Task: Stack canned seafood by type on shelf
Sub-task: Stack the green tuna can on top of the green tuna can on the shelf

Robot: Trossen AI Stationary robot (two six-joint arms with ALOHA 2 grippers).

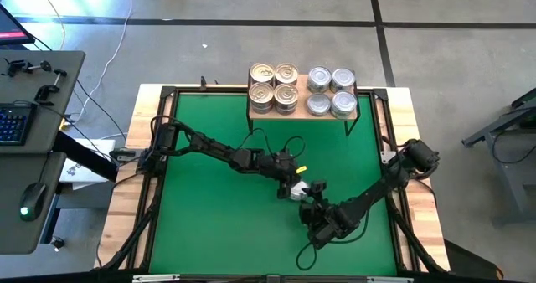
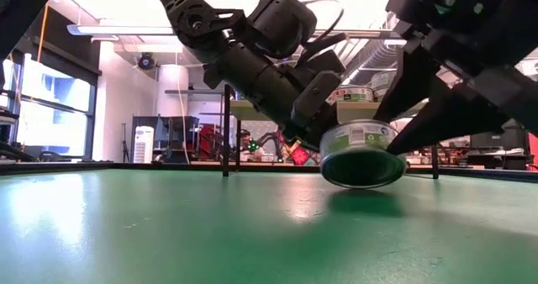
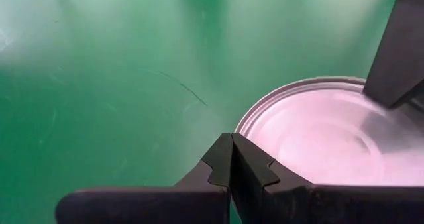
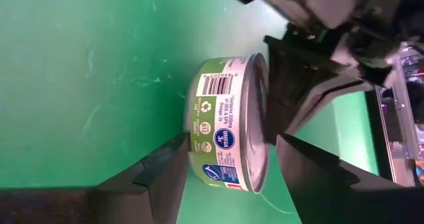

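Currently the right hand (image 1: 311,196) sits near the middle of the green mat (image 1: 209,208), its two dark fingers (image 4: 159,177) spread fairly wide on either side of a single tuna can (image 4: 228,131) with a green label, one finger beside the base and the other beside the lid; whether they press on it cannot be told. From table height, that can (image 2: 363,154) is tilted and looks raised slightly off the mat, with a shadow beneath it. The left hand (image 1: 293,185) reaches in from the other side with its fingers (image 3: 228,164) pressed fully together, their tips resting at the rim of the can's plain silver lid (image 3: 331,138). At the far edge of the tabletop (image 1: 126,208) stands the light-wood shelf (image 1: 303,114) on thin black legs, carrying the other cans sorted in two groups: four stacks with golden lids (image 1: 273,87) on its left half and four with silver-grey lids (image 1: 331,92) on its right half, the groups just beside each other. A desk with a keyboard (image 1: 12,124) and mouse (image 1: 32,201) stands off to the left of the tabletop.
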